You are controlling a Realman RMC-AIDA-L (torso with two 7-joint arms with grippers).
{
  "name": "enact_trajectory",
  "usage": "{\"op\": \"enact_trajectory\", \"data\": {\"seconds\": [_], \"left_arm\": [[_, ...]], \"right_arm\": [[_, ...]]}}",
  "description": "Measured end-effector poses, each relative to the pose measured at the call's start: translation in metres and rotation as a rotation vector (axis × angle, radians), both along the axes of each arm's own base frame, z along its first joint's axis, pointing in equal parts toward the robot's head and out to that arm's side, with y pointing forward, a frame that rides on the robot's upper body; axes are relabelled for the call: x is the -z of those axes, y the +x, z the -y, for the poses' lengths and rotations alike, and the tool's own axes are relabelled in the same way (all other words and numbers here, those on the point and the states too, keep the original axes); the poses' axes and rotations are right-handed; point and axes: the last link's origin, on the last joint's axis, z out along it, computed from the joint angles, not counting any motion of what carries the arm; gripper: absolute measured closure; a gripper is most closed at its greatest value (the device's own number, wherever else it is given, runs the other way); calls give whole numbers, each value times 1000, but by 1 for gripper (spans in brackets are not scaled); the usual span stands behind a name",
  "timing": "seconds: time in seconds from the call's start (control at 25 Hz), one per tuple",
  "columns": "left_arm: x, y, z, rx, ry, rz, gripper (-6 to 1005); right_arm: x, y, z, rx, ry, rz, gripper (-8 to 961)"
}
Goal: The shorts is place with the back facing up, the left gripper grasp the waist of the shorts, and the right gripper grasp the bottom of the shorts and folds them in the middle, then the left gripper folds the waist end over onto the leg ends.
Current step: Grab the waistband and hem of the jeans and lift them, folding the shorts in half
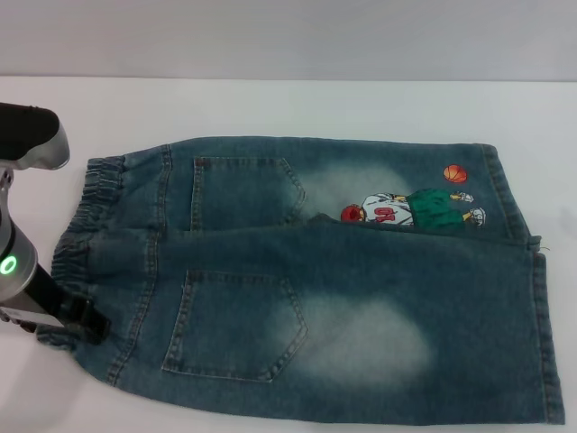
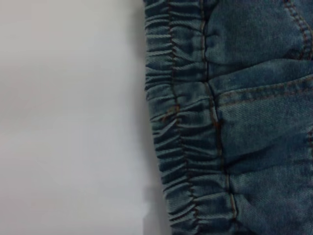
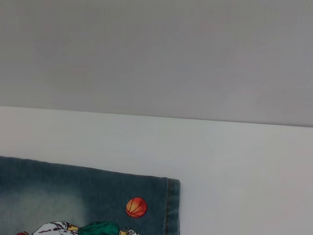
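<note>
The blue denim shorts lie flat on the white table, back pockets up. The ruffled waist is at the left and the leg ends at the right. A cartoon basketball-player print sits on the far leg. My left gripper, on the arm with the green ring, is down at the near corner of the waist, touching the band. The left wrist view shows the gathered waist close up. The right wrist view shows the far leg's hem and the basketball print. My right gripper is out of view.
The white table runs behind the shorts to a grey wall. Bare table lies beside the waist, and more of it beyond the far leg hem.
</note>
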Motion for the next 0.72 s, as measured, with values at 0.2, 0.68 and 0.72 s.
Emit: {"op": "enact_trajectory", "data": {"seconds": [0.2,0.68,0.72], "left_arm": [[0,-1,-1,1,1,-4,165],[1,-5,-1,-9,-4,-6,168],[2,-6,-1,-11,-4,-4,168]], "right_arm": [[0,0,0,0,0,0,260],[0,-1,-1,-2,-2,0,261],[0,-1,-1,-3,-2,1,261]]}}
